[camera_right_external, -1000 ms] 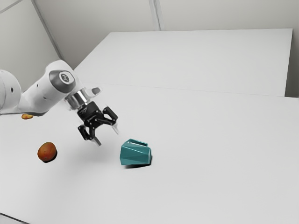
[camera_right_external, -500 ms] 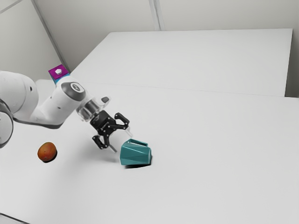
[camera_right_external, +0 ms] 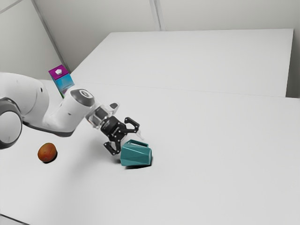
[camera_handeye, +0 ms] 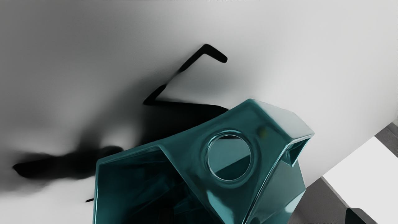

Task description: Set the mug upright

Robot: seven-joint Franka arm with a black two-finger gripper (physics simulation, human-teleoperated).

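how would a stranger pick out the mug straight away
On the white table, follow the robot arm from the exterior view's left. At its end lies a faceted teal mug, tipped on its side; unlike the round orange-brown fruit, it has a handle.

This is a plain room: pale walls, white table.

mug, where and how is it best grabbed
Probably by the rim, coming from the exterior view's left, one finger inside and one outside: the mug lies on its side, its open mouth toward the gripper, exposing the wall's edge.
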